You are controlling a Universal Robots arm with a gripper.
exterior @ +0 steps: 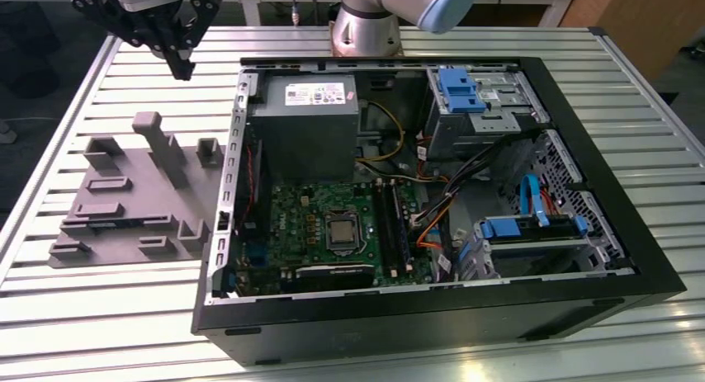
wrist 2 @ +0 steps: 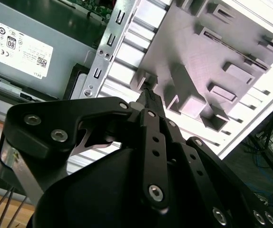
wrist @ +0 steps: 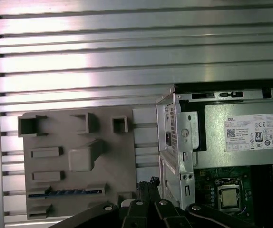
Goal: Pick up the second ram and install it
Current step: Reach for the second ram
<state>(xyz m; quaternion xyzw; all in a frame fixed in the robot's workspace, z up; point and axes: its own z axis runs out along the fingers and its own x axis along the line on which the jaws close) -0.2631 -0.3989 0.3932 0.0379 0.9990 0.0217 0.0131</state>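
Open computer case (exterior: 441, 320), grey tray (exterior: 149, 192) (beside it)

- The computer case (exterior: 441, 324) lies open on the table (exterior: 111, 316), toward the exterior view's right.
- The tray (exterior: 121, 192) lies flat on the table just beside the case, on the exterior view's left.
- The second ram (wrist: 65, 192) lies in a slot of the tray, toward the tray's near end in the exterior view.
- Inside the case, the power supply (exterior: 309, 126) sits in the far corner on the exterior view's left, with the motherboard (exterior: 297, 225) in front of it.
- The memory sockets (exterior: 392, 233) stand on the motherboard, just to the exterior view's right of the processor socket (exterior: 343, 232).
- The drive bays (exterior: 474, 101) run along the case's side on the exterior view's right.
- The robot base (exterior: 369, 27) stands behind the case.
- The gripper (exterior: 182, 68) hangs above the table beyond the tray's far end, apart from tray and ram.
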